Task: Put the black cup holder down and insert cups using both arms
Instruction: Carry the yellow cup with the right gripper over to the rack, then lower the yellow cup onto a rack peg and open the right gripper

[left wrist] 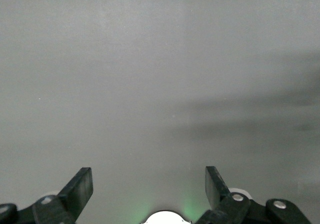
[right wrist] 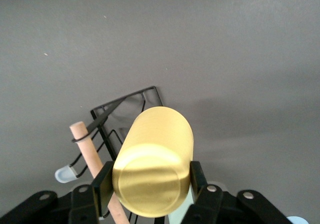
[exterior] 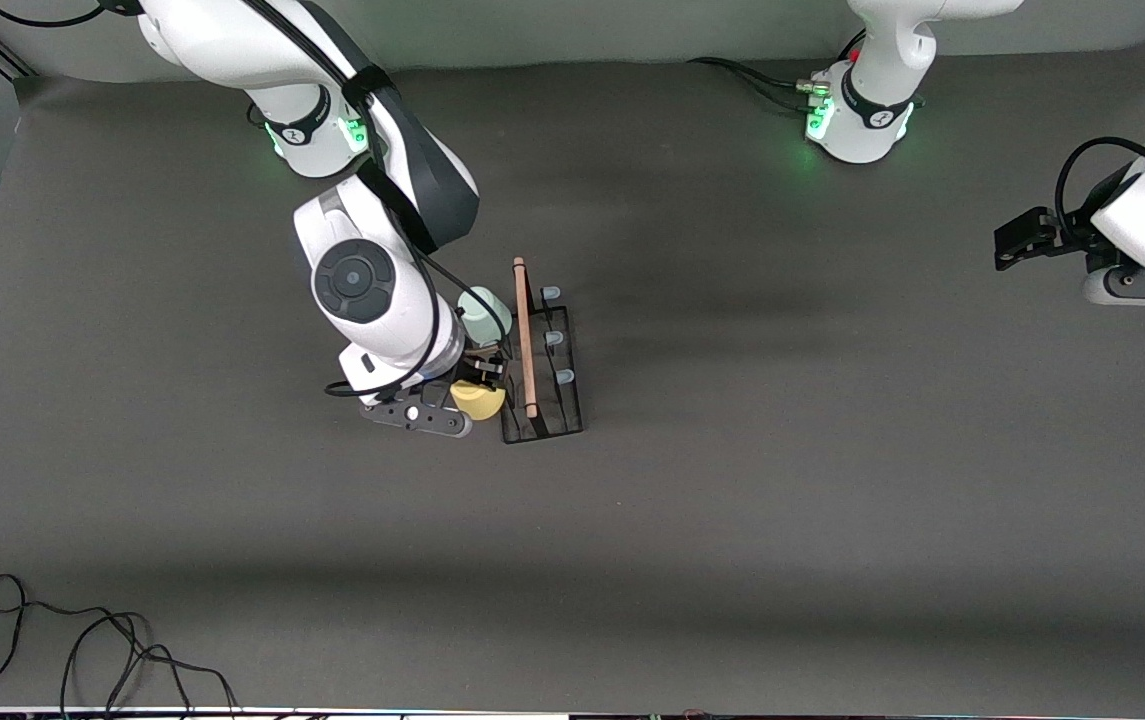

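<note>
The black cup holder (exterior: 544, 405) stands mid-table with its wooden rod handle (exterior: 524, 335) on top; it also shows in the right wrist view (right wrist: 125, 104). Three pale-blue peg tips (exterior: 554, 339) on its side toward the left arm are bare. A mint green cup (exterior: 484, 312) sits on its side toward the right arm. My right gripper (exterior: 480, 383) is shut on the yellow cup (exterior: 477, 402), tipped sideways against that same side, at the end nearer the front camera; the cup fills the right wrist view (right wrist: 155, 149). The pale blue cup is hidden. My left gripper (exterior: 1017, 240) waits open and empty (left wrist: 149, 184).
Bare grey table mat (exterior: 782, 480) lies all around the holder. A loose black cable (exterior: 82, 640) lies at the mat's front corner toward the right arm's end. The right arm's wrist and forearm (exterior: 372, 290) hang over the holder's side.
</note>
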